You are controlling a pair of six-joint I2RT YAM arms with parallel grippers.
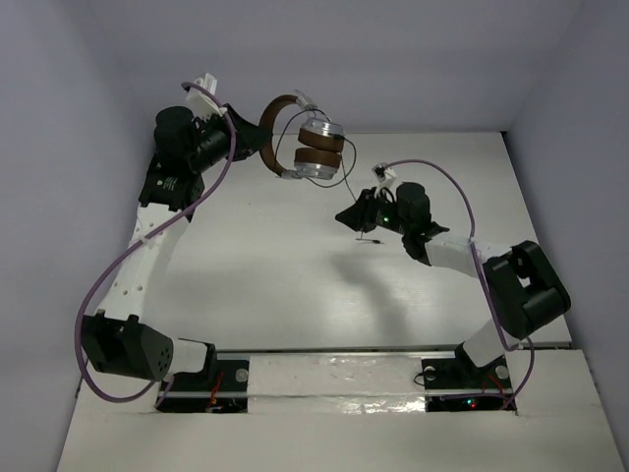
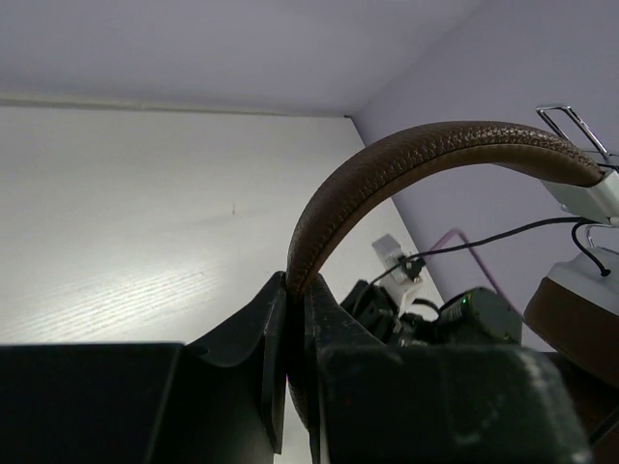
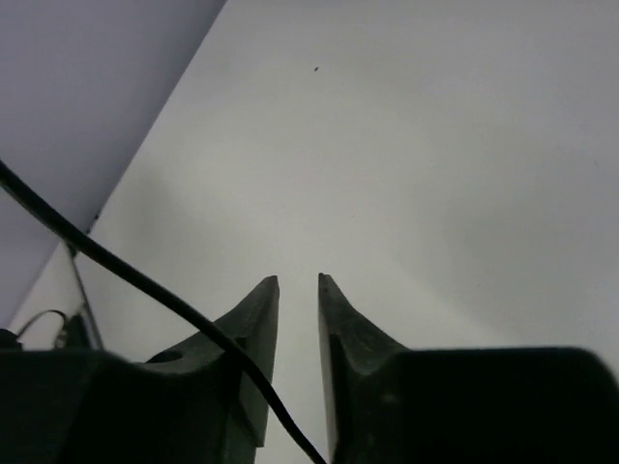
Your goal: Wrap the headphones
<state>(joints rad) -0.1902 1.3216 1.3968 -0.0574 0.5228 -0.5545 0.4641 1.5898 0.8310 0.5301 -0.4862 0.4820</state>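
headphones (image 1: 300,147): held up off the counter (image 1: 256,265), approx 12 o'clock in top view, near back wall (image 1: 393,59). Brown headband (image 2: 426,155) arched; both cups (image 1: 319,162) stacked close together at 3 o'clock from the grip.
L fingers (image 2: 279,311): clenched on the headband, band pinched edge-on between them.
R fingers (image 3: 269,302): approx 4 o'clock from the cups and apart from them. Tips set close w/ a narrow gap, bare counter seen through it. Whether the cord is pinched deeper in cannot be told.
cord (image 3: 145,280): thin, dark. Slung from cups down to R fingers and laid across the finger on the 9 o'clock side of the gap.
surroundings: purple cables (image 1: 118,265) looped along both arms; lilac walls on 3 sides of counter.
in the way: R wrist view is crossed diagonally by the cord. R arm (image 2: 464,314) is seen past the headband in L wrist view.
writing: small white marking (image 1: 169,182) on L arm link, too small to be read.
view diffs: pinch on band is shown close-up only by L wrist view, finger gap only by R wrist view, cord's run from cups to R fingers only by top view.
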